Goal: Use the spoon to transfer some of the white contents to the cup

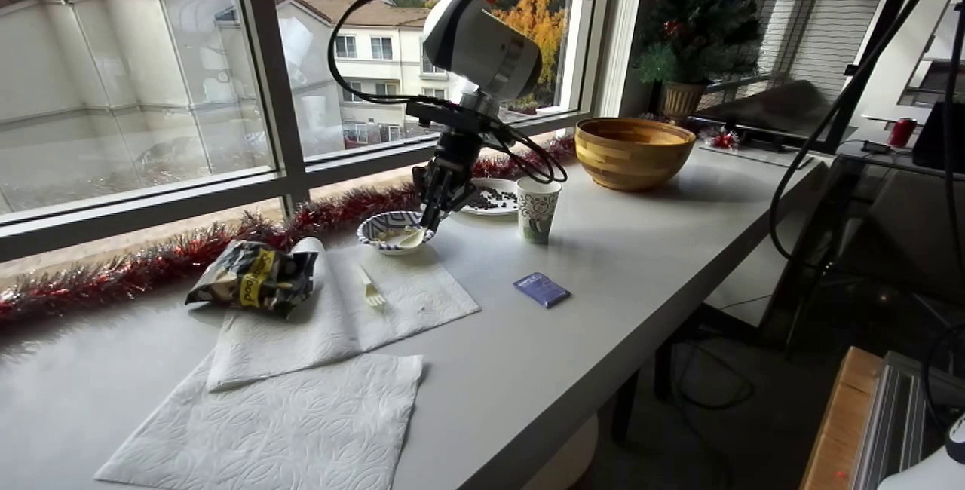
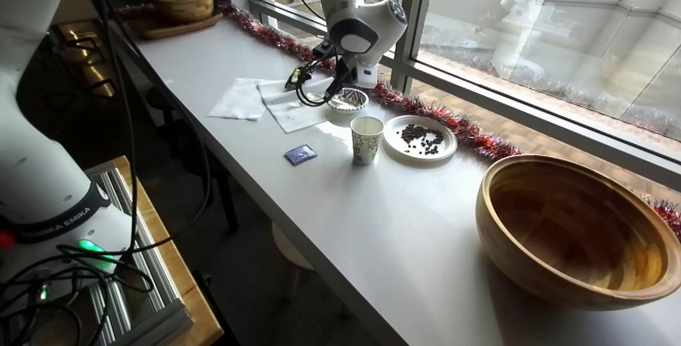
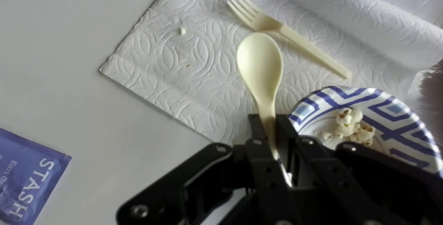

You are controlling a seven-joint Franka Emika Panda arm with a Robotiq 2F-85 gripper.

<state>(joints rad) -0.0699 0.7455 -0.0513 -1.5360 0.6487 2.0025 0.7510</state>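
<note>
My gripper is shut on the handle of the pale cream spoon. The spoon's head points away from the fingers and looks empty. The white contents are popcorn pieces in a small blue-and-white patterned bowl, just right of the fingers in the wrist view. In an exterior view the gripper is at the patterned bowl, and the spoon's head appears over its near rim; contact is unclear. The pale patterned paper cup stands upright on the table, also in an exterior view; it is outside the wrist view.
A pale fork lies on a paper napkin. A purple tea packet lies in front of the cup. A plate of dark beans sits beside the cup. A black bag, large wooden bowl, tinsel and window stand around.
</note>
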